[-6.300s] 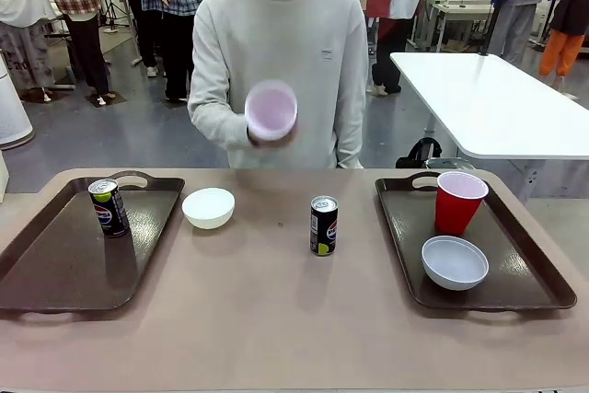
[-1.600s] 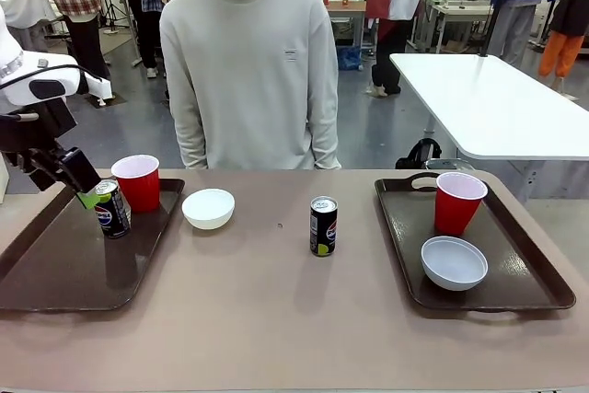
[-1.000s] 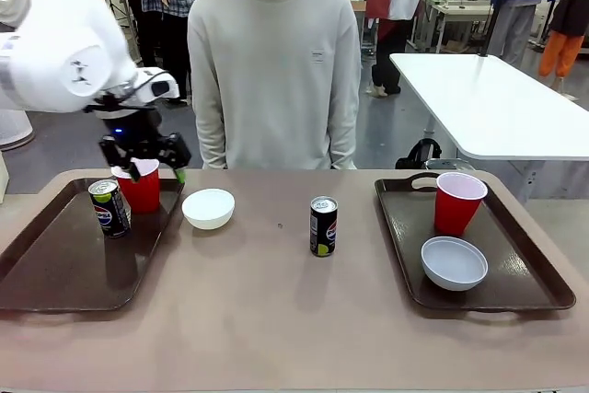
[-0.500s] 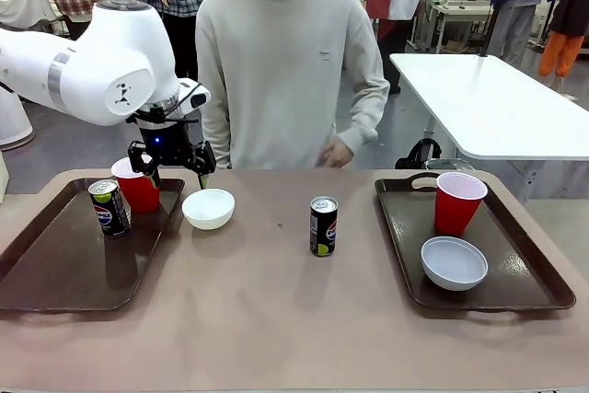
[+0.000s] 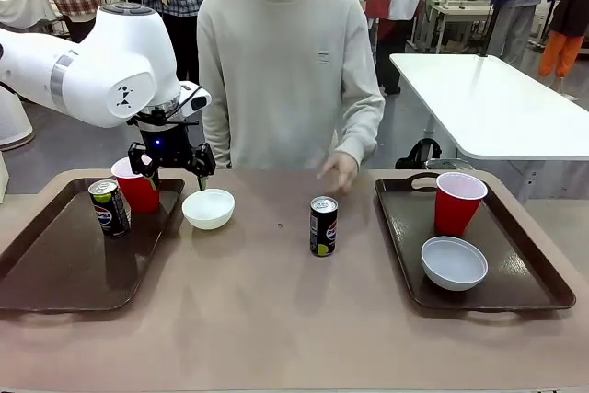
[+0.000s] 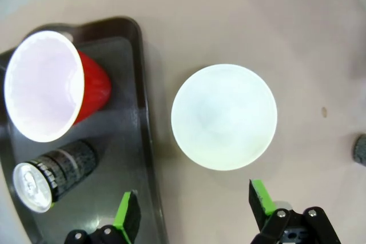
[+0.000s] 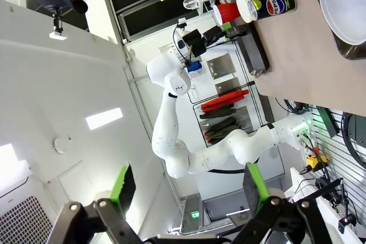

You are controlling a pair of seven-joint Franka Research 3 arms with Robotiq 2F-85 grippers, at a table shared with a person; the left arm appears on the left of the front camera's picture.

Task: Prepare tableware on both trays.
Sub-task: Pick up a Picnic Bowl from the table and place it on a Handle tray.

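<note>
Left gripper (image 6: 193, 207) hangs right over the small white bowl (image 6: 224, 116) — jaws wide open, holding nothing. Bowl sits on bare table (image 5: 276, 319) just beside the left tray (image 5: 55, 264). Looks like the bowl step: drop down, pinch the rim, lift it onto that tray.

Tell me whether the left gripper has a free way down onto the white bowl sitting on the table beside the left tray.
Probably yes: the left gripper hangs open above the white bowl, nothing between them. The left tray and red cup stand off to one side.
</note>
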